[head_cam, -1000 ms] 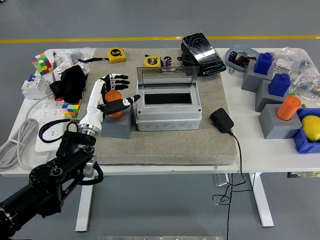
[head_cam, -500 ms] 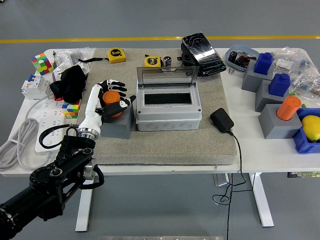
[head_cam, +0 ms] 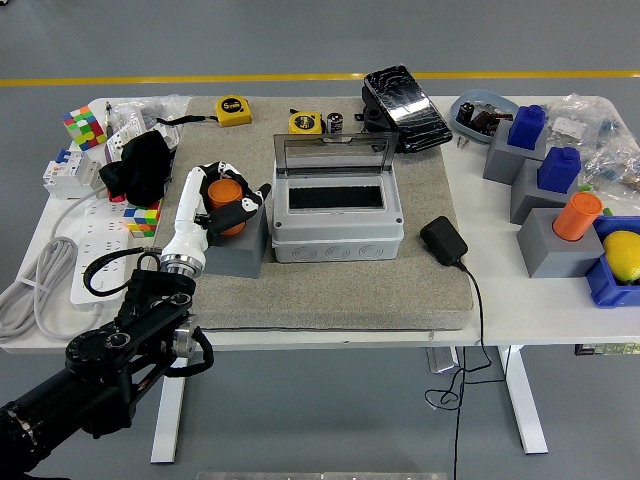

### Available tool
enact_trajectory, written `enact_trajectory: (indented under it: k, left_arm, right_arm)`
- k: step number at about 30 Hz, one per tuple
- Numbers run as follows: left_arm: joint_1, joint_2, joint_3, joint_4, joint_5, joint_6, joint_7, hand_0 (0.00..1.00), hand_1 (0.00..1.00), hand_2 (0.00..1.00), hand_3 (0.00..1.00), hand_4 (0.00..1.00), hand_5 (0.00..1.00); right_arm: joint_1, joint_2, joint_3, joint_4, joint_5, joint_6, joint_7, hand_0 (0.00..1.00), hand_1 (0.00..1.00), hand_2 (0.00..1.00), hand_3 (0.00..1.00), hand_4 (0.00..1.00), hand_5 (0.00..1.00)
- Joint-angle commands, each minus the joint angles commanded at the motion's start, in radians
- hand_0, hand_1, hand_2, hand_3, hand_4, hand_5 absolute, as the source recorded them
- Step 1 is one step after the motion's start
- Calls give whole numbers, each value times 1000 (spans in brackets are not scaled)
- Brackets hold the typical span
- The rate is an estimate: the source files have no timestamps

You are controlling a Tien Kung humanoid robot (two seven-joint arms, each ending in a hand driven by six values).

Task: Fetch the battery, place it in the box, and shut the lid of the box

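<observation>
Fingers of the left hand [head_cam: 222, 195] curl around the orange battery [head_cam: 224, 193], which stands upright in a grey holder block [head_cam: 236, 250] just left of the box [head_cam: 338, 214]; the black fingertips hide most of the battery's sides, so only its top and a strip of orange show. Whether it has lifted clear of the block cannot be told. The box sits with its clear lid [head_cam: 333, 152] raised at the back and a dark opening on top. The black arm [head_cam: 100, 365] runs off the picture's lower left corner. A grey mat [head_cam: 400, 290] covers the middle of the white table [head_cam: 520, 300], with clutter at both ends too small to sort out. Beyond lies a grey floor with a yellow line [head_cam: 300, 77].
</observation>
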Motion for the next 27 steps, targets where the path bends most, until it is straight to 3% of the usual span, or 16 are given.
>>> enact_trajectory:
  k: [11,15,24,27]
  left_arm:
    - [-6,2,6,-5,34,2,-6,106,69,133,188,756,2]
    - [-9,10,-8,-42,132,17,19,105,69,137,188,758,2]
    - [-55,34,0,-176,449,74,117,100,71,138,189,751,2]
    - [-87,38,36,-212,565,89,192,100,71,138,189,751,2]
  right_arm:
    - [-2,-2,-5,-1,3,1,0,703,726,719,704,998,698]
    - [-2,-2,-6,-1,2,1,0,704,726,719,704,998,698]
    - [-4,-2,-3,0,1,1,0,703,726,719,704,998,698]
    - [-4,-3,-2,-1,1,1,0,703,726,719,704,998,698]
